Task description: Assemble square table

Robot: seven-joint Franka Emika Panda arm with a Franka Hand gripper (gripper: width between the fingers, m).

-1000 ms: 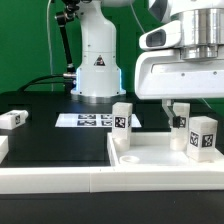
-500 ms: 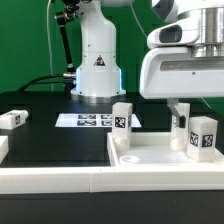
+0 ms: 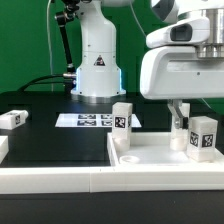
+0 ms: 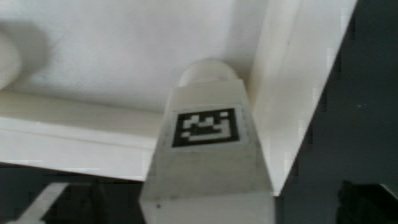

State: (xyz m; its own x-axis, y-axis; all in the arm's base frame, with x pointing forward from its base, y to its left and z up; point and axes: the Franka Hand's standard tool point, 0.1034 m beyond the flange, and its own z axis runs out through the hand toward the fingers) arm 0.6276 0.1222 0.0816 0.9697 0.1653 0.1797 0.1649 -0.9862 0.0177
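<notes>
The white tray-like tabletop (image 3: 150,157) lies at the exterior view's right. Three short white tagged legs stand on it, one (image 3: 122,118) at its far left corner and two (image 3: 203,136) at its right. My gripper (image 3: 190,116) hangs open just above and behind one of the right legs, and one finger (image 3: 178,114) shows beside it, clear of it. The wrist view looks down along this leg (image 4: 210,130), whose tag faces the camera, standing in the tabletop's (image 4: 98,70) corner by its raised wall. A fourth leg (image 3: 12,119) lies on the black table at the far left.
The marker board (image 3: 92,120) lies flat in front of the robot base (image 3: 97,65). A long white rail (image 3: 60,182) borders the front of the work surface.
My gripper has shifted a little sideways above one of the right legs. The leg has stayed where it stood, and the jaws have stayed open.
</notes>
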